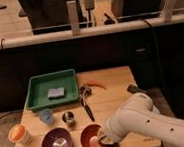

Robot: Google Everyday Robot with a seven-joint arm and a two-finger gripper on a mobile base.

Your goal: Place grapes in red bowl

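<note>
The red bowl (91, 137) sits at the front of the wooden table (117, 82), right of the purple bowl (57, 143). My white arm reaches in from the right, and the gripper (105, 142) is low over the red bowl's right rim. A dark mass sits at the gripper's tip there; I cannot tell whether it is the grapes. No separate clump of grapes shows elsewhere on the table.
A green tray (51, 88) holding a blue-grey sponge (56, 93) stands at the back left. A black-handled utensil (86, 105), an orange carrot-like item (98, 84), a metal cup (69, 118), a blue cup (46, 115) and an orange cup (19, 134) lie around.
</note>
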